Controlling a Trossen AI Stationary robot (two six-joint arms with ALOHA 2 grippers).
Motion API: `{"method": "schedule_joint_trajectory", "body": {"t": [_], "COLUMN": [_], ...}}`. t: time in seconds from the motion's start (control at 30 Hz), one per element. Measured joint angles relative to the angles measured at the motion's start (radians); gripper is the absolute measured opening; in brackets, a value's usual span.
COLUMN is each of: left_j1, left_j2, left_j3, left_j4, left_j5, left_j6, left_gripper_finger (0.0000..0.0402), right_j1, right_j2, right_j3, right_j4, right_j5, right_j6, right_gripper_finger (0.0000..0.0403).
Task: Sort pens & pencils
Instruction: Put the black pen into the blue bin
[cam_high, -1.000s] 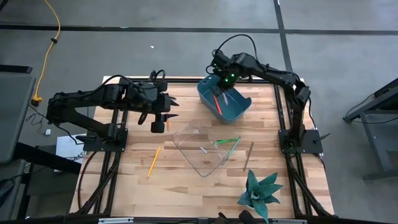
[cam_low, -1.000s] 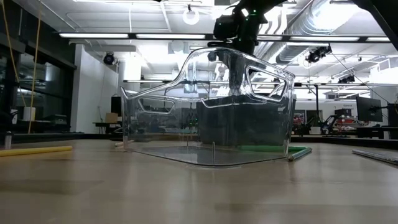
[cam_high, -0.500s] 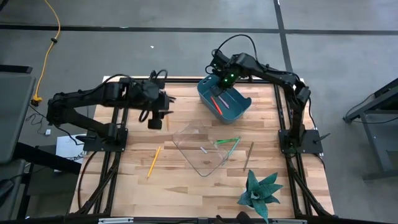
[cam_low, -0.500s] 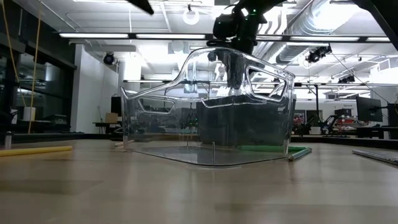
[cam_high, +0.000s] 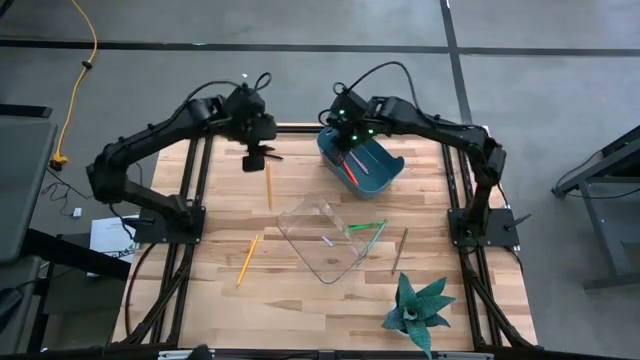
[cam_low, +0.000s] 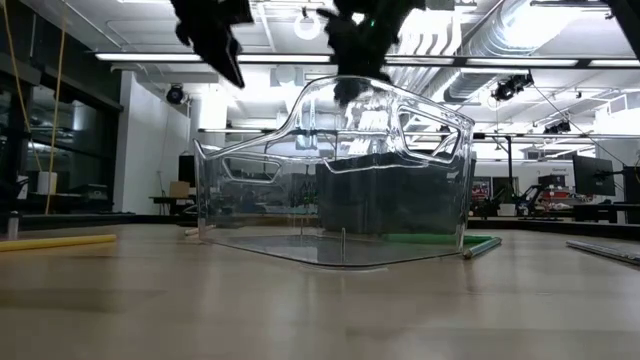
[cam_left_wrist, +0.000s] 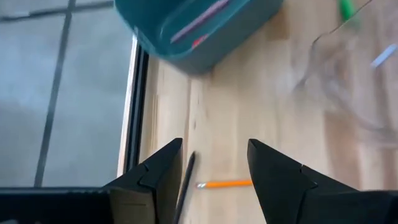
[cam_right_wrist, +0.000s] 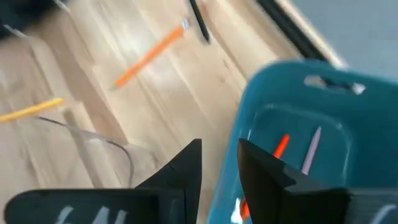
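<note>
The teal bin (cam_high: 362, 163) at the table's far middle holds a red-orange pen (cam_right_wrist: 280, 147) and a pale grey pen (cam_right_wrist: 311, 149). My right gripper (cam_high: 345, 138) hovers open over its far left rim. My left gripper (cam_high: 256, 158) is open above the far left of the table, over a dark pen (cam_left_wrist: 185, 186) and the end of an orange pencil (cam_high: 268, 186) lying on the wood. A second pencil (cam_high: 247, 260) lies nearer. A green pen (cam_high: 366, 228) lies at the clear bin (cam_high: 322, 238), and a dark pen (cam_high: 400, 250) lies to its right.
A teal plant-shaped ornament (cam_high: 415, 308) stands at the near right corner. The clear bin (cam_low: 335, 180) fills the middle of the low view, with a pencil (cam_low: 60, 241) to its left. Black frame rails (cam_high: 190, 190) run along both table sides.
My left gripper has swung toward the table's far edge and sunk a little, uncovering the orange pencil it stood over. My right gripper has risen and drifted toward the table's left, to the teal bin's far left rim.
</note>
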Motion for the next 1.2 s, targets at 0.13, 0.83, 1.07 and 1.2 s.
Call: {"method": "schedule_joint_trajectory", "body": {"t": [0.13, 0.83, 1.07, 1.2], "left_j1": [0.091, 0.165, 0.197, 0.243], "left_j2": [0.085, 0.393, 0.392, 0.391], "left_j3": [0.000, -0.001, -0.051, -0.105], "left_j4": [-0.006, -0.007, 0.021, 0.066], "left_j5": [0.019, -0.015, 0.003, 0.015], "left_j6": [0.078, 0.287, 0.354, 0.366], "left_gripper_finger": [0.0168, 0.0168, 0.0168, 0.0168], "right_j1": [0.014, 0.190, 0.190, 0.190], "right_j2": [-0.077, -0.335, -0.333, -0.338], "right_j3": [0.000, 0.001, 0.001, 0.001], "right_j4": [0.011, 0.019, 0.024, 0.039], "right_j5": [0.000, -0.001, 0.007, 0.010], "right_j6": [-0.012, -0.076, -0.047, -0.025], "right_gripper_finger": [0.0094, 0.0094, 0.0094, 0.0094]}}
